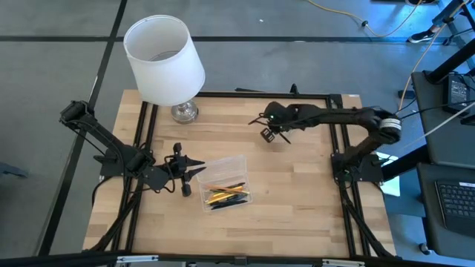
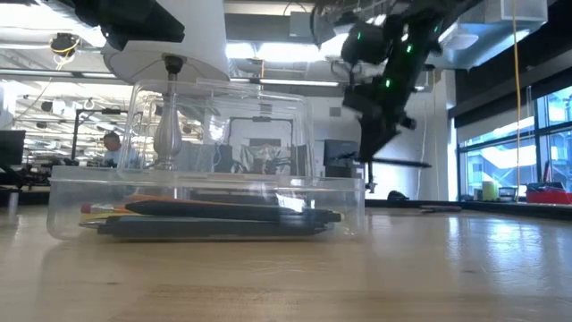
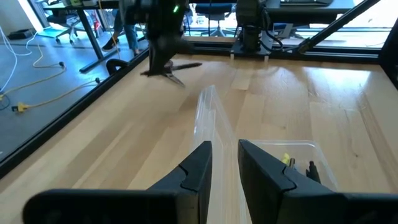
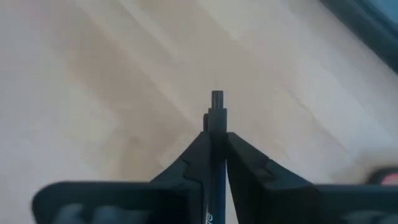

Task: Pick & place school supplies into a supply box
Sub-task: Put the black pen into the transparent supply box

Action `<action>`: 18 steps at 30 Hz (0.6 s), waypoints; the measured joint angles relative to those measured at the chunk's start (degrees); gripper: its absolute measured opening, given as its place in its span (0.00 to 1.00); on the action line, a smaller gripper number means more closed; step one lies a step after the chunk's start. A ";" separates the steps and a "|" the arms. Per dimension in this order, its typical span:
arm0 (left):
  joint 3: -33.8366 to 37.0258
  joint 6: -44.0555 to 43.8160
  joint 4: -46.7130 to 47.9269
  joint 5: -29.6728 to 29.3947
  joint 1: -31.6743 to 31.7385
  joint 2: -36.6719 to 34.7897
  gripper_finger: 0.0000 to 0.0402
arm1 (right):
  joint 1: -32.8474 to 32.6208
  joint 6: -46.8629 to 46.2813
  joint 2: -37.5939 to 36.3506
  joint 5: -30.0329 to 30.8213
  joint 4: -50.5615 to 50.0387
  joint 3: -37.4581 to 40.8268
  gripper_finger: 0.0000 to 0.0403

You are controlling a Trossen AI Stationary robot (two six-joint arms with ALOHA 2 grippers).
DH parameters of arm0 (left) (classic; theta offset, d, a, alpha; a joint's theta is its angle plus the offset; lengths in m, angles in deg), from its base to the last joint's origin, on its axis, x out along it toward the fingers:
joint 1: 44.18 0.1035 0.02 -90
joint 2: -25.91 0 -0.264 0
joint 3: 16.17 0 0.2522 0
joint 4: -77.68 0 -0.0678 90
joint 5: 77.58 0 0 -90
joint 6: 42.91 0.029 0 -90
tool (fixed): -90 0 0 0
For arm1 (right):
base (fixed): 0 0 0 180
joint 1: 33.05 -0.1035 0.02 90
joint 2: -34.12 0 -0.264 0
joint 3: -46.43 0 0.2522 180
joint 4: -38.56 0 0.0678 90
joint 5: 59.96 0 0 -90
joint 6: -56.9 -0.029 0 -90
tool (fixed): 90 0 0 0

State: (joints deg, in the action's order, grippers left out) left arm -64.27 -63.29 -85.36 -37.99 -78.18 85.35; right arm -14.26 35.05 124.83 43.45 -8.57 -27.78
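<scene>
Even, bright overhead light in high view; table (image 1: pixel 289 193) evenly lit, soft short shadow under lamp (image 1: pixel 163 59) at approx 5 o'clock. Low view: backlit by windows at 3 o'clock, ceiling strips glare at 12; near tabletop out of focus. Supply box (image 2: pixel 206 201) throws reflections. Right wrist view v. blurred, esp. the background; left wrist view sharper.

Open-plan lab, wooden table (image 1: pixel 297 200), office chairs (image 3: pixel 214 9), monitors (image 2: pixel 340 156), floor cables (image 3: pixel 37 62)
</scene>
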 joint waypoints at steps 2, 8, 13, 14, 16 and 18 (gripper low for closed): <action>0.00 0.02 -0.02 0.01 0.00 0.01 0.18 | -1.84 0.46 -2.31 -0.06 -0.83 -0.40 0.11; 0.00 0.00 -0.02 -0.02 0.00 0.00 0.18 | -7.53 1.56 -9.12 0.42 -1.54 -3.33 0.10; 0.00 0.01 -0.25 -0.04 0.00 0.00 0.18 | -12.86 2.11 -11.85 0.43 0.91 -6.28 0.10; 0.00 0.00 -0.30 -0.05 0.00 0.00 0.18 | -14.10 2.62 -11.84 -0.06 1.50 -6.58 0.10; 0.00 0.02 -0.34 -0.02 0.00 0.00 0.18 | -16.73 3.02 -11.56 -1.76 4.06 -6.79 0.10; 0.00 0.00 -0.39 -0.05 0.00 0.00 0.18 | -19.30 3.07 -11.13 -3.26 8.00 -6.79 0.10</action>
State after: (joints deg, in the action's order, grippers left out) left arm -64.27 -63.29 -85.75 -38.04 -78.18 85.35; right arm -33.56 38.12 113.69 40.20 -0.57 -34.58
